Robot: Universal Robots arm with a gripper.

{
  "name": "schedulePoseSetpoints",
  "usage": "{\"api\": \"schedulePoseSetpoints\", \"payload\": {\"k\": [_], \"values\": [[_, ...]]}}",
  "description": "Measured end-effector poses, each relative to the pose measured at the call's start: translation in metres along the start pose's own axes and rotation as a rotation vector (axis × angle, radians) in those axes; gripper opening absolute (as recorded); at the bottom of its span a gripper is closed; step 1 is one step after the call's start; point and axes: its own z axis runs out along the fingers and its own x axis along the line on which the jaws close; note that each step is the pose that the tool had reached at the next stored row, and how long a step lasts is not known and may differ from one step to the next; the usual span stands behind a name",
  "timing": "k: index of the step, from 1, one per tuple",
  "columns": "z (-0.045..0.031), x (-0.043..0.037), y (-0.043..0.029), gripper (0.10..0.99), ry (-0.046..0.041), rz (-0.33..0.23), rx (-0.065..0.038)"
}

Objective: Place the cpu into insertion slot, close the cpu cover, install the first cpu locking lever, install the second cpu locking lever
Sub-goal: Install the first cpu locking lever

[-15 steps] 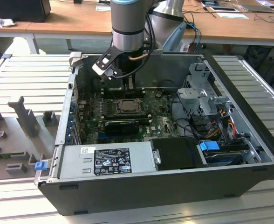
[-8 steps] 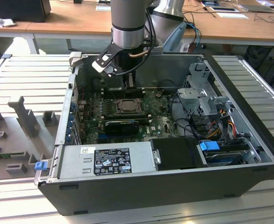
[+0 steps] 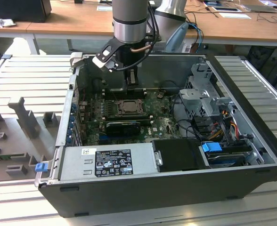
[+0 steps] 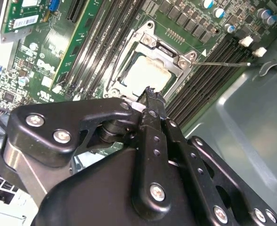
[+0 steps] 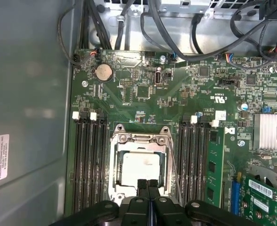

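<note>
Green circuit board [image 5: 129, 94]: black memory slots [image 5: 89, 160]; pale silvery square cpu [image 5: 139, 167] seated in dark metal-rimmed insertion slot [image 3: 128, 108], mid-board; dull-metal frame cpu cover [image 5: 141, 138] lying flat around it; black gripper [image 5: 148, 184], fingers pressed together, empty, at cover's edge.

My arm [image 3: 129, 19] is a silver-grey cylinder with black cables [image 3: 152, 22] looping beside it; my gripper [image 5: 148, 184] is matte black and angular, studded with silver screws [image 4: 156, 191].
</note>
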Motion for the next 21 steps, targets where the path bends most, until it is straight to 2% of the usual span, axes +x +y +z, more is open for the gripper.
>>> {"api": "schedulePoseSetpoints", "payload": {"k": [4,7,17,18,20,21], "values": [[-0.0066,0.0001,0.0003,0.106,0.0,0.0,0.0],[-0.0066,0.0001,0.0003,0.106,0.0001,-0.008,0.0],[-0.0067,0.0001,0.0002,0.106,0.0055,-0.128,0.003],[-0.0067,0.0001,-0.0002,0.106,0.0048,-0.145,0.003],[-0.0067,0.0001,-0.0006,0.106,-0.0049,-0.161,0.005],[-0.0067,0.0001,-0.0008,0.106,-0.005,-0.167,0.005]]}}
